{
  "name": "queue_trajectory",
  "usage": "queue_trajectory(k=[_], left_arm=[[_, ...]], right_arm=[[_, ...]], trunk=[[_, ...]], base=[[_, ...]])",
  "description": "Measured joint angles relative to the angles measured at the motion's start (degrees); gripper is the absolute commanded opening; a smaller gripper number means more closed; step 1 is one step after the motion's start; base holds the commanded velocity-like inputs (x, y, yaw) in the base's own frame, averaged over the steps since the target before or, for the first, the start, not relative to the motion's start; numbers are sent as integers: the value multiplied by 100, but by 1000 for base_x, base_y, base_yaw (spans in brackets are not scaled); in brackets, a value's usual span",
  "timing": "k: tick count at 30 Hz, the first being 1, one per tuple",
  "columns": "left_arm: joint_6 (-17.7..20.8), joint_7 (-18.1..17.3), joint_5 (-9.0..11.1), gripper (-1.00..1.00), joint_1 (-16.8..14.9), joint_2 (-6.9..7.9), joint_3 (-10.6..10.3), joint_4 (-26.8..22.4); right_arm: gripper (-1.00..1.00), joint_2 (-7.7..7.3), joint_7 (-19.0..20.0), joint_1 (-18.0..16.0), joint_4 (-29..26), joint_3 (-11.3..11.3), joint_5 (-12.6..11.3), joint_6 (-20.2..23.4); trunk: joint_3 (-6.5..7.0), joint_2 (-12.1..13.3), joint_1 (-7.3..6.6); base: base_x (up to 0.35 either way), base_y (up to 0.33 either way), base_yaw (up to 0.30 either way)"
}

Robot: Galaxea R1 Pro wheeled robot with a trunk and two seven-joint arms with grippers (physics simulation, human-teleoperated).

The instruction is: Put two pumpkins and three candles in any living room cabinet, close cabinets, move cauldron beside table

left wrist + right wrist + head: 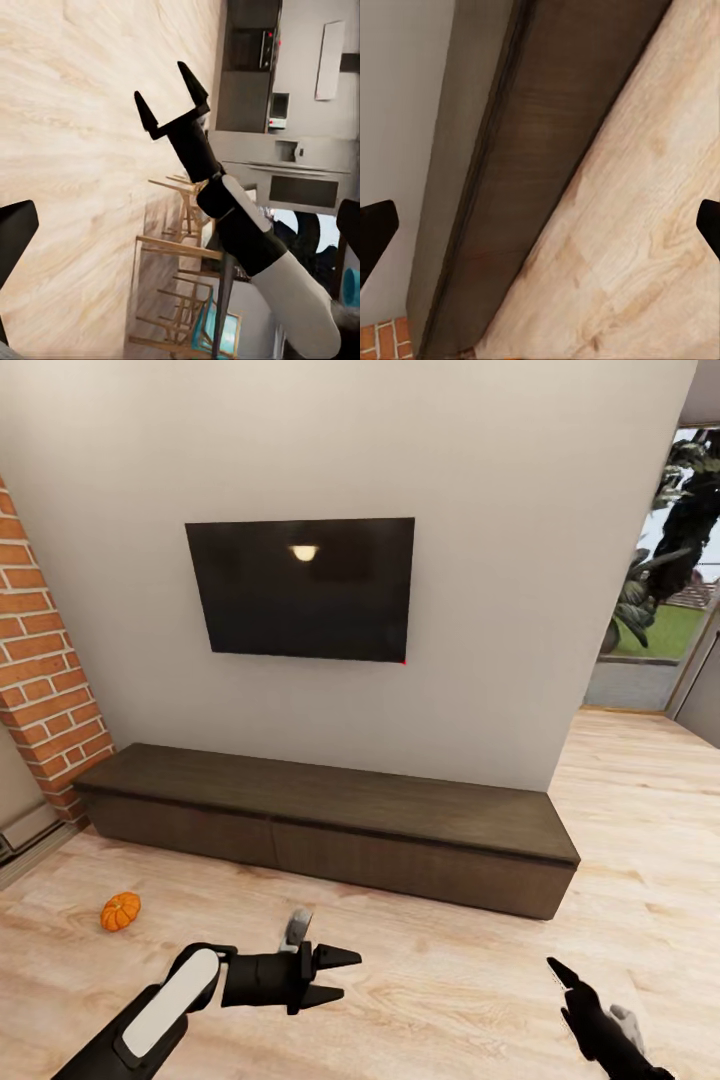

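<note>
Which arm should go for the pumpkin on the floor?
Left, probably. The pumpkin lies on the floor by the cabinet's left end, to the left of the open, empty left gripper. The right gripper, also open, hangs far across on the opposite side.

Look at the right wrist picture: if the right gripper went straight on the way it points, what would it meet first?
Probably the front of the low brown cabinet, near where it meets the wooden floor. The fingertips frame that edge; depth is unclear.
</note>
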Motion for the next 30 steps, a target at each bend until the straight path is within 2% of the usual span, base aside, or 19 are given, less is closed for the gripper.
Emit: queue_trajectory(k=[3, 4, 6, 8, 12, 17, 20, 24, 27, 30], left_arm=[[-6, -5, 78, 100, -1, 18, -53, -10], [-7, -7, 89, 100, -1, 17, -60, -12], [-9, -12, 99, 100, -2, 17, -67, -15], [-9, -14, 107, 100, -2, 16, -71, -20], [-19, -14, 106, 100, -2, 10, -85, -24], [-29, -1, 105, 100, 0, 3, -101, -16], [-34, 6, 94, 100, 11, 5, -133, 20], [-44, 2, -26, 100, 35, 35, -279, 275], [-41, -19, -205, 100, 50, 151, -311, 500], [-50, -30, -409, 100, 90, 353, -333, 619]], right_arm=[[100, 4, -65, -208, -83, 20, 48, -155], [100, 5, -75, -291, -90, 30, 133, -290], [100, 4, -92, -421, -122, 45, 490, -562], [100, -1, -92, -472, -192, 47, 708, -655], [100, 5, -131, -515, -797, 46, 954, -707], [100, 30, -442, -544, -968, 22, 943, -663], [100, 42, -499, -548, -977, 10, 931, -683], [100, 62, -561, -571, -939, 11, 935, -830], [100, 71, -572, -603, -917, 15, 934, -961], [100, 140, -576, -620, -905, 19, 930, -1040]], trunk=[[0, 0, 0], [0, 0, 0], [0, 0, 0], [0, 0, 0], [0, 0, 0], [0, 0, 0], [0, 0, 0], [-1, 0, 0], [0, 0, 0], [0, 0, 0]], base=[[0, 0, 0], [0, 0, 0], [0, 0, 0], [0, 0, 0], [0, 0, 0], [0, 0, 0], [0, 0, 0], [0, 0, 0], [0, 0, 0], [0, 0, 0]])
